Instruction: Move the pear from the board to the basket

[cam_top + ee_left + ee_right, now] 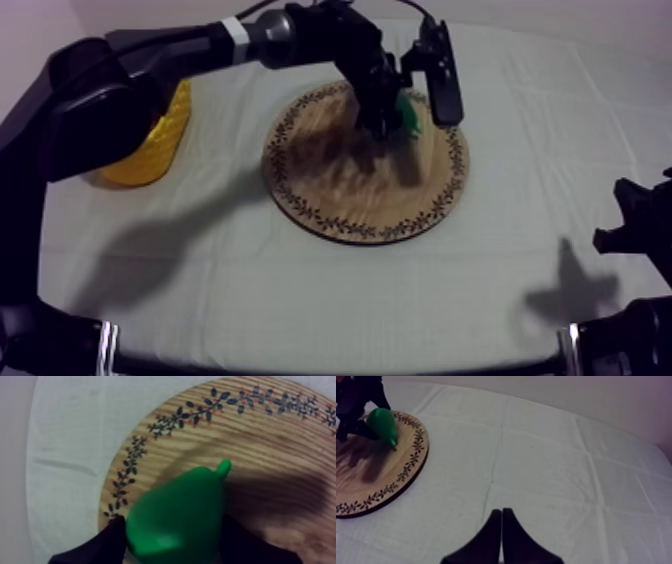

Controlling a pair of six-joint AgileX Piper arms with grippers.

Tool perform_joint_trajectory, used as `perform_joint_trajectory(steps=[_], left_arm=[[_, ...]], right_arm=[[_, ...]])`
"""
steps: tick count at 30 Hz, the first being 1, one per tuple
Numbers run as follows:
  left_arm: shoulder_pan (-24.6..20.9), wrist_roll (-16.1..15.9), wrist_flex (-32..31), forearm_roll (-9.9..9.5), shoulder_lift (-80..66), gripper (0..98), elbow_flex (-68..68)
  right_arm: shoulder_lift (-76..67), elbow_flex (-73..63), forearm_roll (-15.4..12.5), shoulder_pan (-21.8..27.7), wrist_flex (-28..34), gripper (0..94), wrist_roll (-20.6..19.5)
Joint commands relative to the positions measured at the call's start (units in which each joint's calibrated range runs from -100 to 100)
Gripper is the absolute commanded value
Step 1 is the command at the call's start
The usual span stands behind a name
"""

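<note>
A green pear [409, 113] is over the far right part of the round wooden board [330, 195]. My left gripper [388, 112] reaches in from the upper left and is shut on it. In the left wrist view the black fingers [107, 543] press both sides of the pear [180, 516], whose stem points across the board [280, 441]. I cannot tell whether the pear touches the wood. From the right wrist view the pear [382, 423] hangs in the left gripper near the board's [381, 486] patterned rim. The yellow basket [160, 135] stands at the table's left, behind the left arm.
My right gripper [628, 220] rests low at the table's right side, its fingers together as a narrow wedge [501, 521] over bare cloth. The left arm casts a broad shadow over the board and the cloth in front of the basket.
</note>
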Motion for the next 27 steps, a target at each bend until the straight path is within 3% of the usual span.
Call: perform_joint_trajectory(steps=[1,6,9,21,27], left_arm=[[-0.5,-0.5,0.5,0.72,-2.5,53.9,1.0],[-2.9,-2.8,1.9,3.68,-9.7,53.3,5.4],[-4.2,-2.5,3.4,4.21,-14.9,53.9,9.2],[-12.5,2.1,9.0,3.42,-38.0,56.4,29.5],[-18.0,7.4,9.5,1.78,-45.4,61.0,35.9]], right_arm=[[0.0,0.1,0.0,0.0,-0.1,0.5,0.0],[0.0,0.1,0.0,0.0,-0.1,0.5,0.0],[0.0,0.1,0.0,0.0,-0.1,0.5,0.0],[0.0,0.1,0.0,0.0,-0.1,0.5,0.0],[0.0,0.1,0.0,0.0,-0.1,0.5,0.0]])
